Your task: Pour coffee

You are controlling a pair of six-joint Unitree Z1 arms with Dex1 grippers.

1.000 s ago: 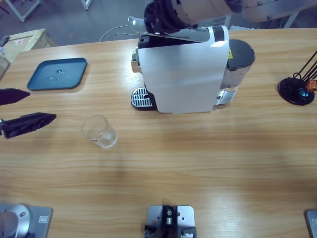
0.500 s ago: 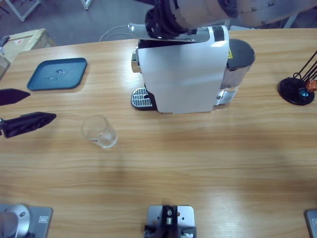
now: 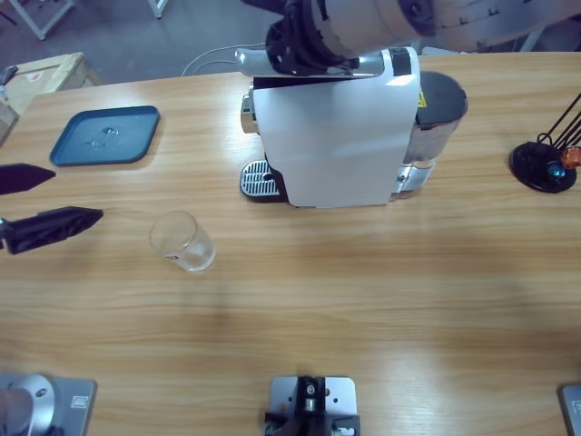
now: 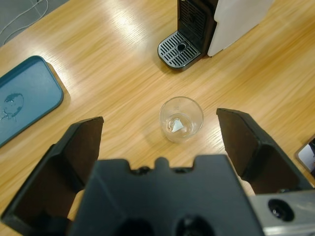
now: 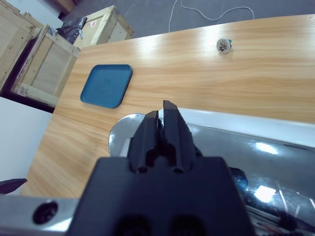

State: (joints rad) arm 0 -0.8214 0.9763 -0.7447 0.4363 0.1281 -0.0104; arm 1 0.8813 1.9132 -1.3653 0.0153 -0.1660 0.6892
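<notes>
Viewing the wooden bench [image 3: 363,291], we find the left claw [image 4: 165,140] spread wide above the clear glass tumbler [image 4: 181,119], and the right claw [image 5: 161,120] closed over the white coffee machine's silver lever [image 3: 309,62].

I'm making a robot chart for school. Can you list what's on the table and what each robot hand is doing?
Left gripper: open, hovering over the glass
Right gripper: shut, at the coffee machine's silver lever
Glass: upright on the table, apart from the machine
Coffee machine: white, drip tray bare
Blue tray: far from the machine, nothing standing on it
Coffee: none clearly visible
</notes>
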